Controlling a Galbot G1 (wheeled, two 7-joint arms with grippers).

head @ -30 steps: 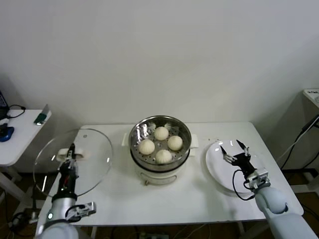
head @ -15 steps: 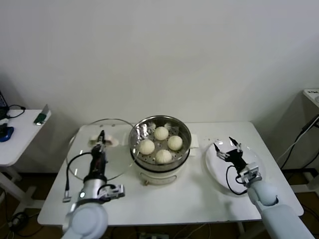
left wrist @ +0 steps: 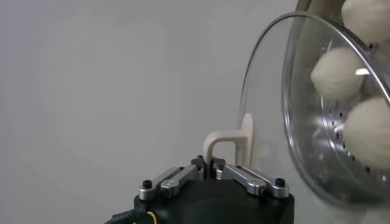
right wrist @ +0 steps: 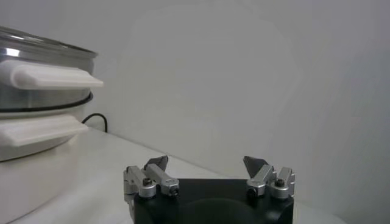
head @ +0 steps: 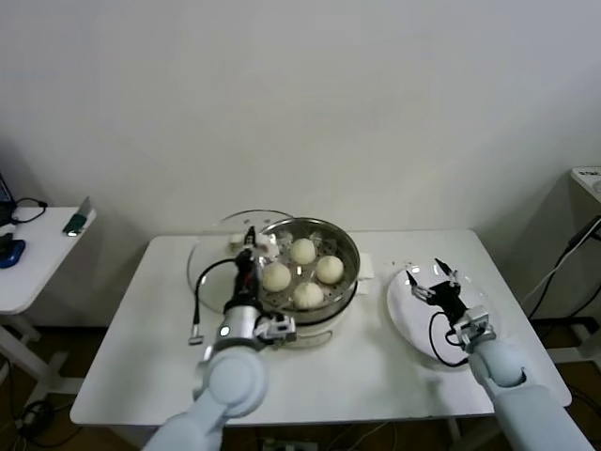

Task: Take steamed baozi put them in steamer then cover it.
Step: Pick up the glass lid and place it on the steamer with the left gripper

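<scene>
Your left hand (head: 250, 237), clamped on the cover's (head: 222, 256) handle, has carried it from the tabletop's (head: 376, 366) far-left edge to the steamer's (head: 302, 272) left rim. All four baozi (head: 303, 251) sit inside; only covering remains. Your right hand (head: 434, 281) hovers open over the plate (head: 406, 310).

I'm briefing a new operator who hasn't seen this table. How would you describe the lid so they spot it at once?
Find the white table, then the shiny steamer at its middle holding four baozi. The lid is the clear glass disc held tilted in the air at the steamer's left edge, its cream handle pinched by the left gripper. Unlike the opaque white plate lying flat under the open right gripper, it is see-through and metal-rimmed.
</scene>
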